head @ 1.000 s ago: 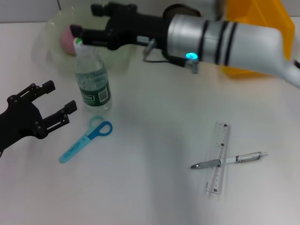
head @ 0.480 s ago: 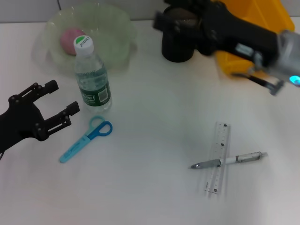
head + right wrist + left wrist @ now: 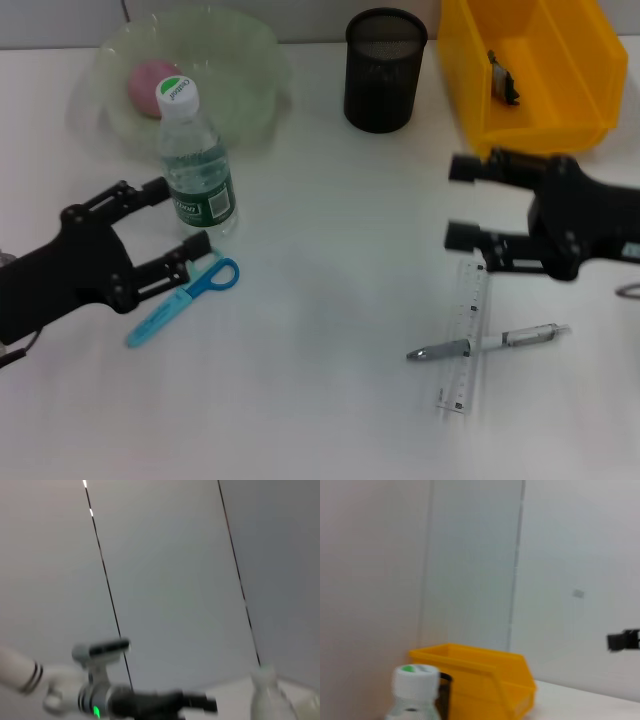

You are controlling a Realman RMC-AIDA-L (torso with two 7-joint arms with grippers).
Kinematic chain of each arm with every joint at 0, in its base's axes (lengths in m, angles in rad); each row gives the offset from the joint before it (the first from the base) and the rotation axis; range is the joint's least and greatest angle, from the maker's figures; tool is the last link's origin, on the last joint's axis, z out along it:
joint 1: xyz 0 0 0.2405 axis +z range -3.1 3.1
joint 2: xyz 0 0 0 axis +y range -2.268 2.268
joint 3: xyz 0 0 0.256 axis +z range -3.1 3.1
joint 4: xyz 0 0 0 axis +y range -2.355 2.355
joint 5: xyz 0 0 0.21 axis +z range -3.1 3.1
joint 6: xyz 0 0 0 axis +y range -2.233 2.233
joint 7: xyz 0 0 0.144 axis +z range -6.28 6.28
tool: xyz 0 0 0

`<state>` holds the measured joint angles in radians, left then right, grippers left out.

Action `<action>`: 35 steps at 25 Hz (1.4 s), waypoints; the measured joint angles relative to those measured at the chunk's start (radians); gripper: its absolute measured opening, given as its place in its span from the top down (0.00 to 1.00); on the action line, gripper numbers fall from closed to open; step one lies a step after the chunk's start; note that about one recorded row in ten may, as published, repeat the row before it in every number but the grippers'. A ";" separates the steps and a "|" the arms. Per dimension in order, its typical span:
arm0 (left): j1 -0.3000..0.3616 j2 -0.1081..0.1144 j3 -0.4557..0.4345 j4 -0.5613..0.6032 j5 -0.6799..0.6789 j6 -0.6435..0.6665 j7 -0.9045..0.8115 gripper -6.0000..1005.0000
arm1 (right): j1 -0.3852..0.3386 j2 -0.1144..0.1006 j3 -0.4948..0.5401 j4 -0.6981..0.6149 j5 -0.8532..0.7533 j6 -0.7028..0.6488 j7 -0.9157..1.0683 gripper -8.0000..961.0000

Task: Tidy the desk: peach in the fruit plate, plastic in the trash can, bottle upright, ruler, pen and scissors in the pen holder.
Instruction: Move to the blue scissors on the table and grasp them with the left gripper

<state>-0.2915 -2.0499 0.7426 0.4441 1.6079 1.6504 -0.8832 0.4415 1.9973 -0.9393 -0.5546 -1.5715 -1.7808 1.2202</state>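
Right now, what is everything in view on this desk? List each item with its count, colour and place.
Scalloped translucent bowl: one, pale green, far left.
Round matte peach: one, pink, inside the bowl.
Clear plastic bottle: one, green label, white cap, upright before the bowl.
Sheathed scissors: one, blue, lying near the bottle.
Wire-mesh cup: one, black, far centre.
Rectangular plastic bin: one, yellow, far right, a small dark item inside.
Transparent ruler: one, clear, near right.
Pen: one, silver-white, lying across the ruler.
Left tool: black, open, by the scissors.
Right tool: black, open, above the ruler's far end.
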 joint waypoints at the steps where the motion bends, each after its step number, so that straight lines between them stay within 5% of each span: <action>1: -0.002 0.001 0.014 0.002 0.000 0.004 -0.004 0.22 | -0.005 -0.002 0.023 0.000 -0.044 -0.003 -0.003 0.18; 5: -0.011 0.003 0.057 0.007 0.001 0.006 -0.024 0.22 | -0.026 -0.003 0.082 -0.007 -0.174 -0.006 -0.044 0.18; 6: -0.025 0.012 0.122 0.048 0.015 -0.003 -0.114 0.22 | -0.031 -0.002 0.086 -0.008 -0.188 -0.005 -0.050 0.18; 9: -0.029 0.007 0.132 0.127 0.072 -0.012 -0.226 0.22 | -0.049 -0.001 0.091 -0.010 -0.200 0.002 -0.063 0.18; 16: -0.070 -0.014 0.134 0.418 0.368 -0.084 -0.621 0.22 | -0.072 0.003 0.131 -0.004 -0.203 0.002 -0.102 0.18; 23: -0.136 -0.015 0.160 0.649 0.564 -0.007 -0.905 0.22 | -0.080 0.003 0.157 -0.006 -0.204 0.006 -0.108 0.18; 35: -0.245 -0.018 0.327 0.810 0.809 0.066 -1.232 0.22 | -0.082 -0.002 0.184 -0.011 -0.212 0.006 -0.107 0.18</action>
<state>-0.5365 -2.0676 1.0694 1.2539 2.4167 1.7167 -2.1156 0.3599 1.9952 -0.7552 -0.5655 -1.7832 -1.7751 1.1137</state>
